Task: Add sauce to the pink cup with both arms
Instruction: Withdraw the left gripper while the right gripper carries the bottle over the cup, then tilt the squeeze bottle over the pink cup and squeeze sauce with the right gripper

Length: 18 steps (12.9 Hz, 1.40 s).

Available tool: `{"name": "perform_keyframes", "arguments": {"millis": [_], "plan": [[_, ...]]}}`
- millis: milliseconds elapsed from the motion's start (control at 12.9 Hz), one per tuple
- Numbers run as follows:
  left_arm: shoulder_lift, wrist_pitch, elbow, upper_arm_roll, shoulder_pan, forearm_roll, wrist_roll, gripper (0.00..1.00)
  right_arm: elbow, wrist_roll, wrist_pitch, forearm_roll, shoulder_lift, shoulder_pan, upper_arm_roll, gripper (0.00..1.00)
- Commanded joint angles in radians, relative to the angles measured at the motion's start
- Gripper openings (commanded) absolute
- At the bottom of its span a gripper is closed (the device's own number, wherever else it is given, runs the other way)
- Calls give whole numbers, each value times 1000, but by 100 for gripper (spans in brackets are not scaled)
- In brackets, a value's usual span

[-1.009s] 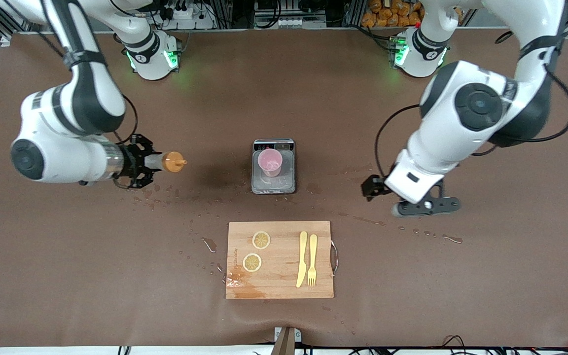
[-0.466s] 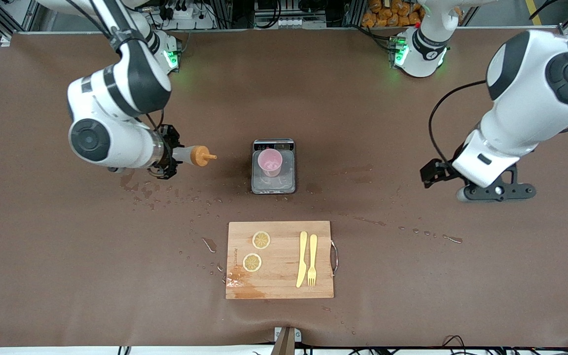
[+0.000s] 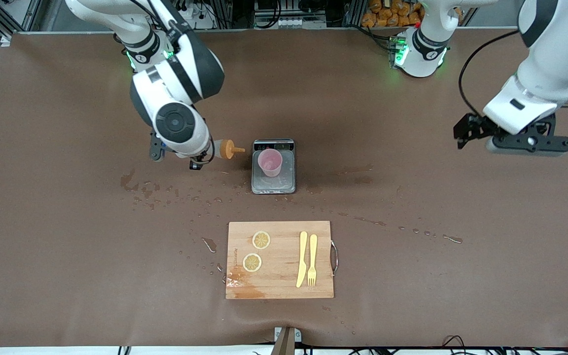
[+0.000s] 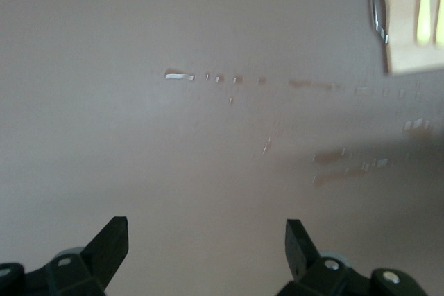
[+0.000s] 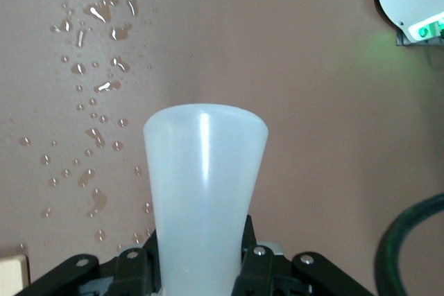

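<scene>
Centre frame, cup (image 3: 269,162) sits on scale (image 3: 273,185). Right gripper (image 3: 200,157) clamped on sauce (image 3: 227,149), nozzle just beside cup. Left gripper (image 3: 481,132), upper right, jaws apart, backs away. We advise nozzle over rim before squeezing.

Sauce (image 3: 227,148) body mostly hidden, perhaps by wrist.

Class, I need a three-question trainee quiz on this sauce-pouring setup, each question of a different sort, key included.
1. True or false: the right tool grips the sauce bottle.
2. What does the pink cup stand on?
3. The fork lies on: A) the scale B) the cutting board C) the bare table

Key: 1 true, tilted sideways, nozzle toward the cup. 2 the scale. 3 B, beside the knife.
</scene>
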Motion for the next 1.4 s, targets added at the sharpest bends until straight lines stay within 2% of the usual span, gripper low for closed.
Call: {"name": "perform_keyframes", "arguments": {"millis": [0,310,543,853,1086,1164,1319], "plan": [[-32,-111,8,57,-46,8,57,100,78,102,-22,-72,72,65,-9,39],[-29,-145,95,69,-24,-45,-26,100,131,204,-54,-156,162,134,-9,35],[-17,-184,161,69,-13,-59,-28,100,248,248,-163,-220,277,182,-9,35],[-8,-212,160,82,49,-96,-28,100,270,247,-227,-306,315,221,-9,34],[-6,-212,163,45,34,-96,-34,100,277,230,-235,-306,310,210,-9,5],[-6,-212,161,31,37,-96,-32,100,277,221,-235,-303,309,208,-9,0],[-6,-212,164,29,43,-96,-18,100,293,184,-235,-294,304,207,-8,0]]}}
